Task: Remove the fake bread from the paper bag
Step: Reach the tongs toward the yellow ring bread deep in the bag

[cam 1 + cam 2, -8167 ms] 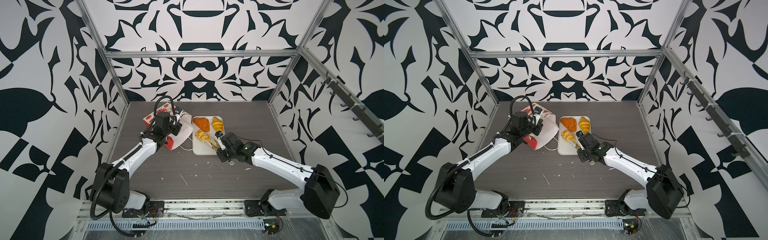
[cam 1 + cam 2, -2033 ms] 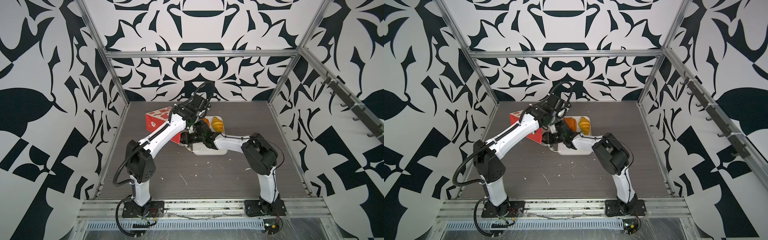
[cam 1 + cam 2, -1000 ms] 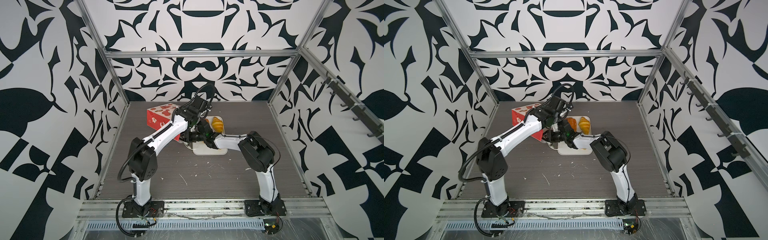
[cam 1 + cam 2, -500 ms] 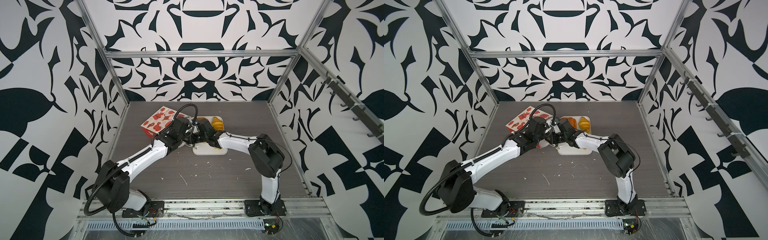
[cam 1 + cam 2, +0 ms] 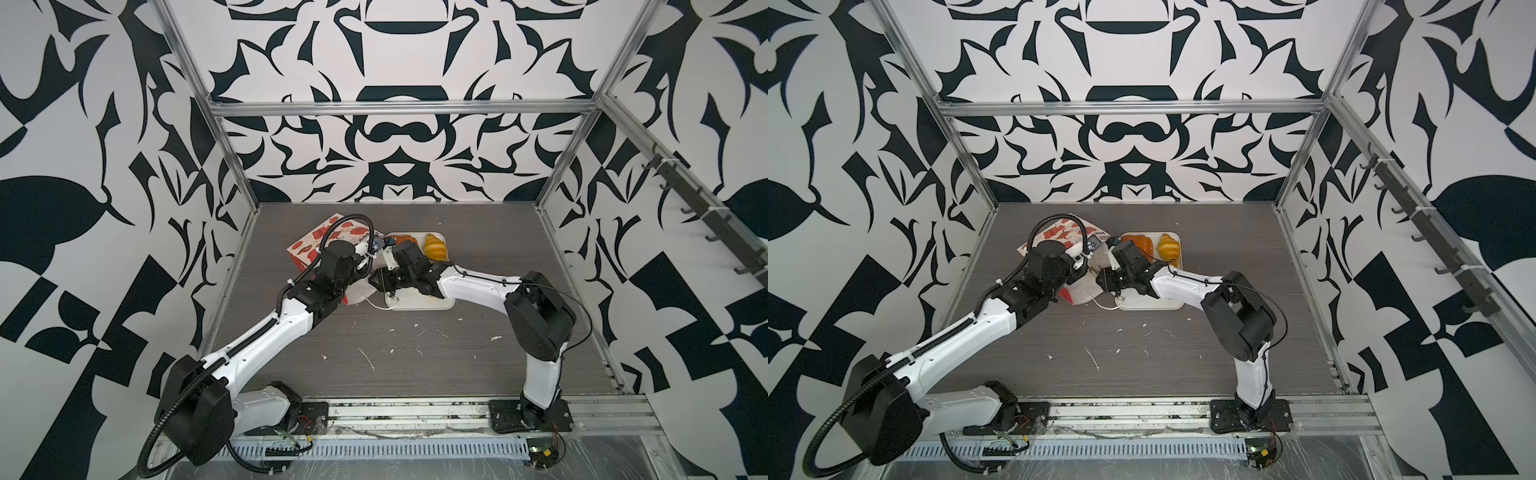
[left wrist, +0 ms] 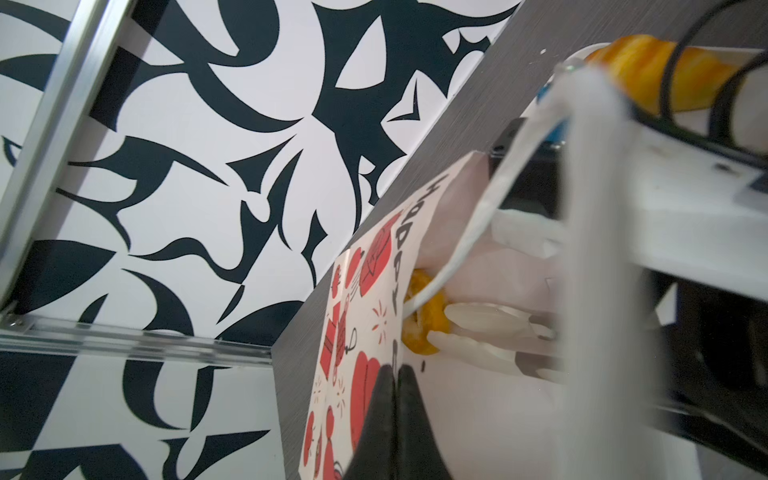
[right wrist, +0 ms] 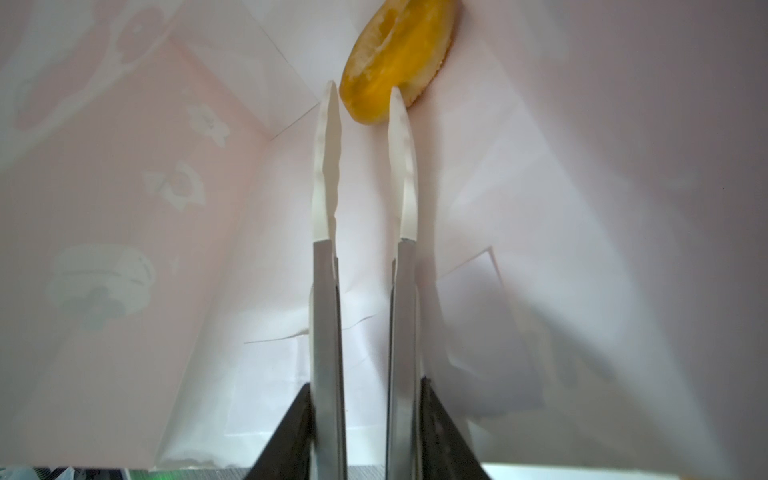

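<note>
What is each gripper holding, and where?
Left gripper pinches the paper bag at its mouth edge. Right gripper flanks the ring bagel inside; grip cannot be told.

Two robot arms of matching build. The left arm and right arm have glossy white link shells joined by bulky matte black joint housings, largest at the end farthest from each gripper. A black ribbed hose arcs just behind the left gripper, whose two fingers are black wedges tapering to a point. A thin black cable runs along the white link behind the right gripper. That gripper's black triangular fingers carry long flat steel blades ending in white, scalloped plastic tips. Black base plates anchor both arms.
</note>
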{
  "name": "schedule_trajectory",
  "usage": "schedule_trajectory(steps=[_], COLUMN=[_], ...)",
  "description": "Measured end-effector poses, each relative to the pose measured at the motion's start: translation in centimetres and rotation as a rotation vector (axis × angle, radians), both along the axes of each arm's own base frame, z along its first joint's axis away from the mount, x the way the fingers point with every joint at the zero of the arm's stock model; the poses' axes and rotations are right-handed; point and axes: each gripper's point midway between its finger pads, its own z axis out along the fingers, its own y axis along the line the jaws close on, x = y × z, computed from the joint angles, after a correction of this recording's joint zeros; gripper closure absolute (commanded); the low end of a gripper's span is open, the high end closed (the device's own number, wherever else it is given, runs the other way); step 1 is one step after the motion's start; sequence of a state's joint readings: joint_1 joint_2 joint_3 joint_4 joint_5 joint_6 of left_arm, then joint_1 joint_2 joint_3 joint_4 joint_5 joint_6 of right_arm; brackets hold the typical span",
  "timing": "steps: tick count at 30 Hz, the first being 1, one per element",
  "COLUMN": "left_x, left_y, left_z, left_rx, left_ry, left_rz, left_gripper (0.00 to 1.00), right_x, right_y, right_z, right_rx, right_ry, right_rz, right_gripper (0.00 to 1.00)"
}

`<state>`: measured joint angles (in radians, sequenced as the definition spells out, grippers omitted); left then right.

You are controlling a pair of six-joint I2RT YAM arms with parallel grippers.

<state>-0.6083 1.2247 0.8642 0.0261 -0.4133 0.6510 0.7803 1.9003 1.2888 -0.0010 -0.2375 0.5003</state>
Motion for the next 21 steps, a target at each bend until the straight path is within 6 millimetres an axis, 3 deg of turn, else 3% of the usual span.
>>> schedule_trajectory(steps=[4, 21], left_x=[-0.3, -0.2], left_y=[-0.4, -1.8], left_z=[-0.9, -1.3], left_rx=[-0.008, -0.091], left_ry=[0.017, 0.031], left_rz=[-0.032, -0.084], left_gripper=[1.00, 1.00], right_x=[-0.1, 0.2], right_y=[0.0, -0.6], right_z=[0.5, 0.0], right_rx=[-0.005, -0.020], right_ry=[-0.019, 0.025], right_rz=[-0.011, -0.099], right_gripper=[0.59, 0.51])
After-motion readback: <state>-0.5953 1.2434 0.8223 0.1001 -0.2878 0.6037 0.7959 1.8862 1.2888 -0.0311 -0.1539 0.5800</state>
